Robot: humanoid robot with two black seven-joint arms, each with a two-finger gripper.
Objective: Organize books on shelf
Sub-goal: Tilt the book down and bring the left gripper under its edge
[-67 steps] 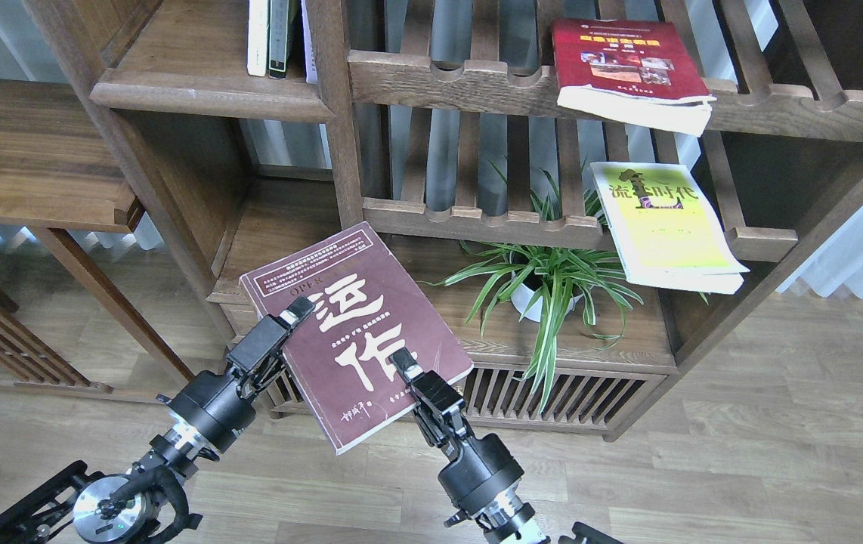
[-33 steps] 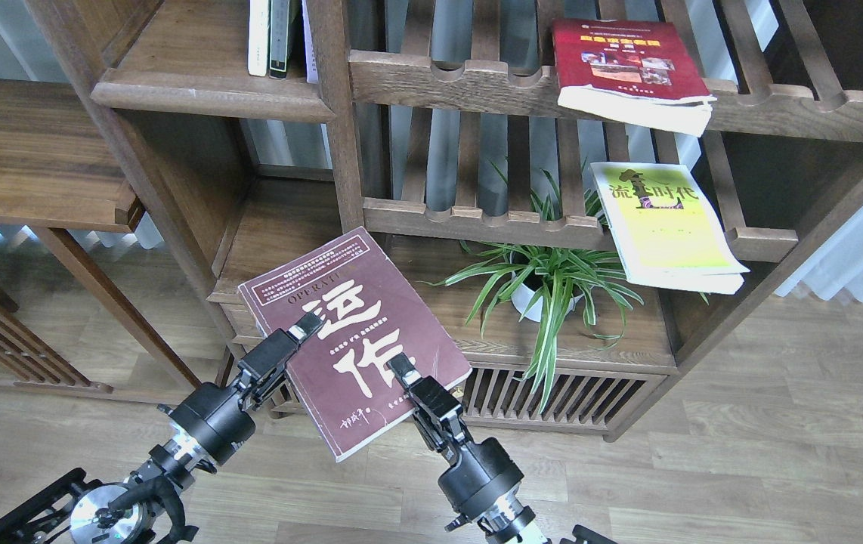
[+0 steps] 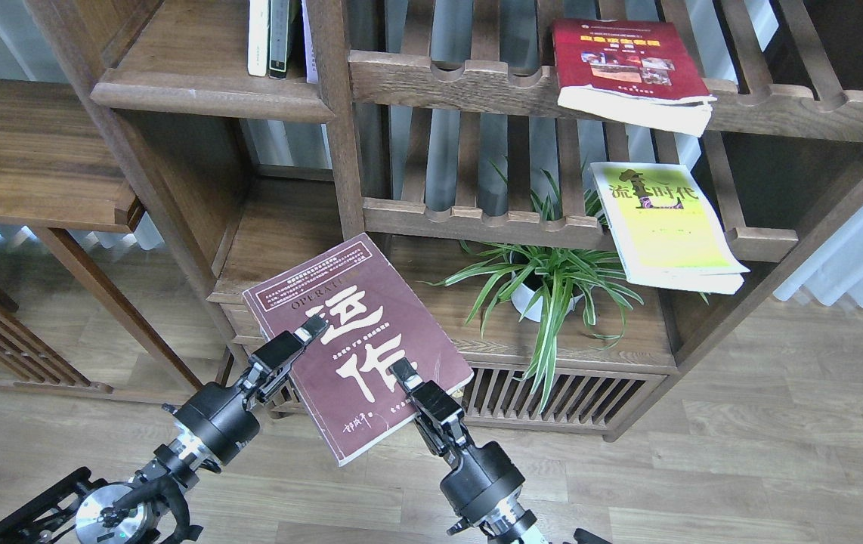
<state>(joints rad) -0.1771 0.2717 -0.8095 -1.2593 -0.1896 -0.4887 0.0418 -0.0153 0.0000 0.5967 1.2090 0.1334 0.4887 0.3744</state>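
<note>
In front of the low shelf point(image 3: 280, 227), holding 1 maroon book point(image 3: 356, 340) tilted in the air: left gripper point(image 3: 301, 338) closing on its left edge, right gripper point(image 3: 400, 372) on its lower edge. Probably handling as light but bendy, so gripping near the spine seeming safer. Counting 3 paperbacks: also 1 red book point(image 3: 632, 68) and 1 yellow book point(image 3: 666, 227), both lying on the slatted racks point(image 3: 477, 219).

Both arms rise from the lower edge, converging upward. Left hand point(image 3: 309, 330) and right hand point(image 3: 401, 372) each clamped shut, fingertips tilted inward.
</note>
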